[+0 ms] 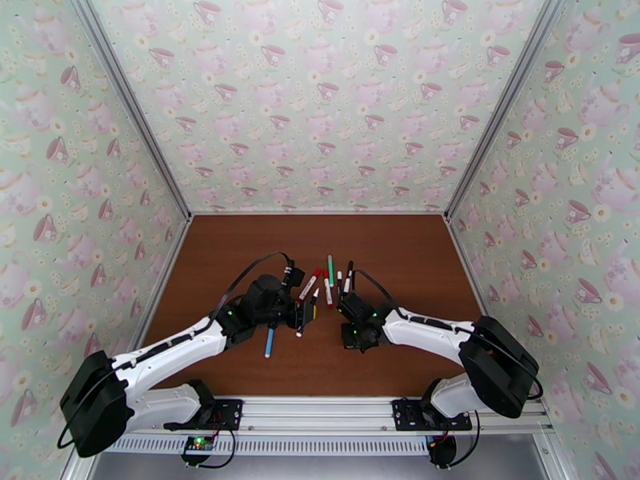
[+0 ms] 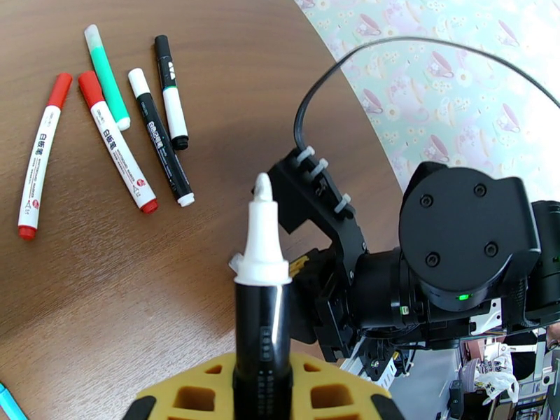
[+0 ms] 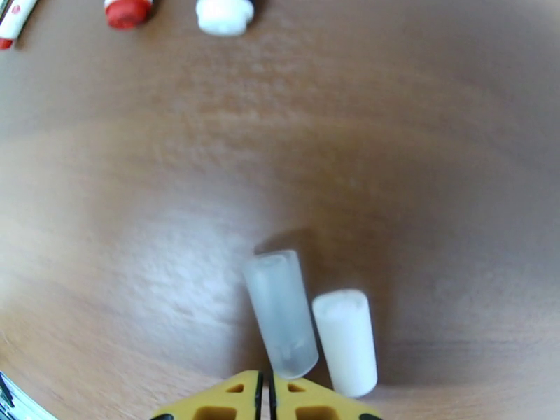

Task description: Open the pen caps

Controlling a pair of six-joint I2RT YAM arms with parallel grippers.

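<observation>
1. Flat on the brown table (image 3: 420, 169), nearer the arm bases than the green pen (image 2: 106, 75): a clear cap (image 3: 280, 313) and a white cap (image 3: 344, 341), side by side and roughly parallel; too close together to tell whether touching.
2. Right at the clear cap's near end, likewise on the base side of the green pen: the right gripper (image 3: 264, 400), yellow fingers pressed together, nothing between them; contact with the cap not possible to judge.
3. Left of the green pen and nearer the bases, seen from above: the left gripper (image 2: 262, 397), closed around a black pen (image 2: 262, 330) held off the table; cap off, white collar and bare pale tip pointing away from the yellow fingers.
4. Flat on the table on one side of the green pen: a long black pen (image 2: 159, 138) with white ends just beside it, then a short black-and-white pen (image 2: 170, 92).
5. On the other side of the green pen: a white pen with red ends (image 2: 115, 141) just beside it, then a second red-ended pen (image 2: 42, 155) a little apart, angled slightly.
6. Well apart from the green pen, toward the bases: a blue pen (image 1: 270, 342), one end tucked under the wrist of the left arm (image 1: 184, 346).
7. Beyond the green pen, away from the bases: walls (image 1: 320, 98) papered with teacups.
</observation>
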